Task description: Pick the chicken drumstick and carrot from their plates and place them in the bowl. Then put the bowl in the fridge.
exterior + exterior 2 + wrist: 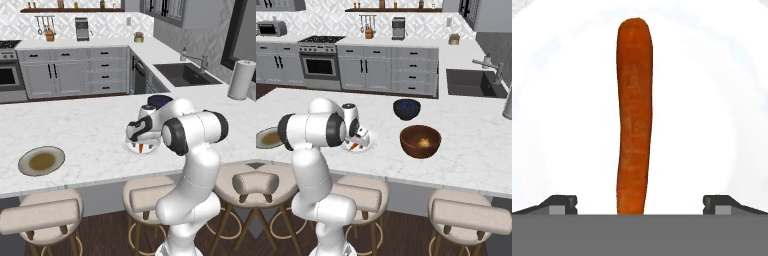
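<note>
The jaws (640,204) stand apart astride the carrot (633,115) on the white plate (712,100), near the worktop's front edge. I'd lower straight, then close across its thin width.

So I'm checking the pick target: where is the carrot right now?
The carrot lies on the white plate, centred between the open fingers in the hand view; in the right base view it sits left of the brown bowl.
</note>
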Robot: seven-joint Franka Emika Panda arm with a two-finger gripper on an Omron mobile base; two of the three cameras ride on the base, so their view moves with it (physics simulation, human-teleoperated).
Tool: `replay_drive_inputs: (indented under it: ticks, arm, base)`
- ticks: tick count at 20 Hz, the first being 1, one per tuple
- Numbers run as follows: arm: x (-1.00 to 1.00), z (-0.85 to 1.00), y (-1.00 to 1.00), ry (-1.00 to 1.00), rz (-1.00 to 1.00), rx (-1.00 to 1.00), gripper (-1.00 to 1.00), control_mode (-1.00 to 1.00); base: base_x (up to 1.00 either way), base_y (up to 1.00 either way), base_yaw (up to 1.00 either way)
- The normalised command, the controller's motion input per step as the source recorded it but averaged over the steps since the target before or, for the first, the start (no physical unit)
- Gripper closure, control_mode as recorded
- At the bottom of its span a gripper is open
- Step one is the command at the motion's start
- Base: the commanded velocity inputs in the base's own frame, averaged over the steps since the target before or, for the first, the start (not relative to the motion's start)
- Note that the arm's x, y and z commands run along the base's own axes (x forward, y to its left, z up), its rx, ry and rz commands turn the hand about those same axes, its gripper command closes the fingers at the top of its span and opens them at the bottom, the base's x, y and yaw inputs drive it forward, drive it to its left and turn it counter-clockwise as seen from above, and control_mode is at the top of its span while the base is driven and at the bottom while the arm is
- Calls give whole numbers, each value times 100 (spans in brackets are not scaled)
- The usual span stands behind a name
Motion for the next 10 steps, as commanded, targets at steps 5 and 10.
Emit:
replay_drive_inputs:
  ticks: [5, 10]
  arm:
    - [1, -30, 0, 0, 0, 0, -100, -100]
    - [0, -26, 1, 0, 0, 0, 100, -100]
  base:
    - [0, 0, 0]
    - [0, 0, 0]
